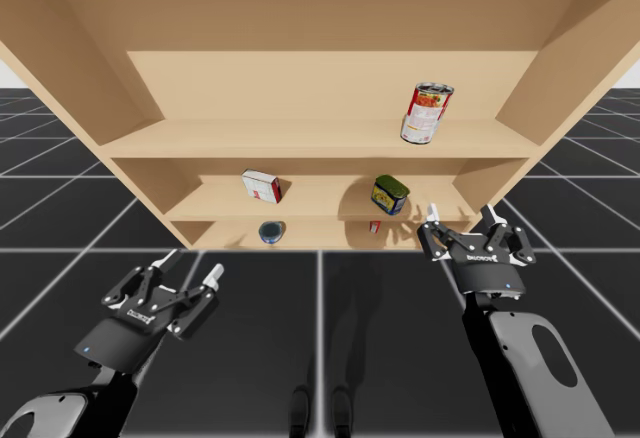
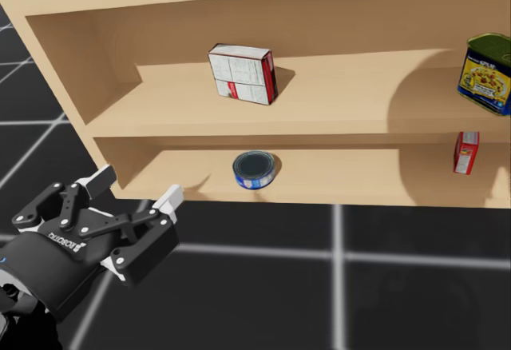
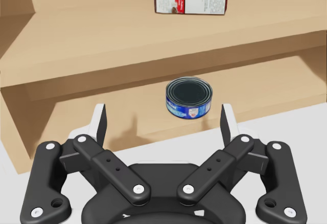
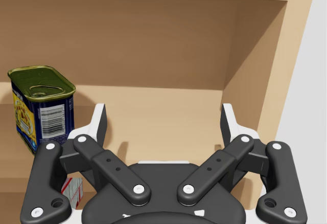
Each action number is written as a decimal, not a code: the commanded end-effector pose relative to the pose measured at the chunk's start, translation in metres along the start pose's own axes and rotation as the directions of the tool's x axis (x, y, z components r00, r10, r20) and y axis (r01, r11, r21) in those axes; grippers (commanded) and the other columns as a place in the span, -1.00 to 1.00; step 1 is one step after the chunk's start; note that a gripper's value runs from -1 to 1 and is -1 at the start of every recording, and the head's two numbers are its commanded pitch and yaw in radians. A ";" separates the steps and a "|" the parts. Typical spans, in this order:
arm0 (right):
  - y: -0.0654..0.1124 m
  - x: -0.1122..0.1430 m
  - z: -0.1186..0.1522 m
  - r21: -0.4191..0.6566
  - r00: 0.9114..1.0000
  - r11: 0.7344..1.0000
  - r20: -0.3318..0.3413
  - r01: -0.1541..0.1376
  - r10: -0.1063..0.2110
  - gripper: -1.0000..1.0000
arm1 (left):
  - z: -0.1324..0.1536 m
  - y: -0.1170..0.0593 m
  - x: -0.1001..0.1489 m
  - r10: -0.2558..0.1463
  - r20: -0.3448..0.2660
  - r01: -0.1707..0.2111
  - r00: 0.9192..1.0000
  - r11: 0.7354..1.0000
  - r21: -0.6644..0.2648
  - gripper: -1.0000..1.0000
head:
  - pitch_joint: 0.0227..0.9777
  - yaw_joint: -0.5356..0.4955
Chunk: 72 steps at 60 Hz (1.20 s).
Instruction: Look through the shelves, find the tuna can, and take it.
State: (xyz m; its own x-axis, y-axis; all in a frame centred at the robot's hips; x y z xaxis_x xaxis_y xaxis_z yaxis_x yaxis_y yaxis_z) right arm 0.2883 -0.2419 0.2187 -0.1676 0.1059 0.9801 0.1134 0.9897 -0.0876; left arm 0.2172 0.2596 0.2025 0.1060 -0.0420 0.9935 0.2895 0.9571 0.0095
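- The left gripper (image 2: 134, 188) is seen at the lower left of the head view, its fingers spread and nothing held.
- The tuna can (image 2: 255, 169), low, round and blue, is found on the bottom shelf (image 2: 359, 178), at the frame's centre, ahead of that gripper and apart from it.
- The can is set on its flat base, with its short axis upright and its dark top turned upward.
- The right gripper (image 1: 461, 214), right of centre in the high view, is likewise released, near a green-topped tin (image 1: 390, 195).
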 end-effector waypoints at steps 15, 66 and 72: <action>-0.001 -0.001 -0.001 -0.002 1.000 1.000 -0.003 0.000 0.000 -1.00 | -0.060 -0.015 -0.040 -0.029 -0.086 0.026 0.996 0.999 -0.031 -1.00 | 0.52 0.44; -0.004 0.001 -0.002 -0.008 1.000 1.000 0.000 0.013 -0.013 -1.00 | -0.160 -0.034 -0.059 -0.028 -0.165 0.026 0.986 1.000 -0.015 -1.00 | 0.57 0.45; -0.005 0.001 -0.002 -0.010 1.000 1.000 0.001 0.014 -0.014 -1.00 | -0.170 -0.034 -0.063 -0.025 -0.171 0.024 0.985 1.000 -0.010 -1.00 | 0.57 0.44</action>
State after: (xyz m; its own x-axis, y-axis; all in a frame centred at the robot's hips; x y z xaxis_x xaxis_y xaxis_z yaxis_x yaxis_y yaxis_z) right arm 0.2892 -0.2462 0.2199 -0.1686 0.0936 0.9812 0.1189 0.9901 -0.0740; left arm 0.3493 0.1851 0.1283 0.2445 -0.1162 0.9627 0.3071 0.9510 0.0368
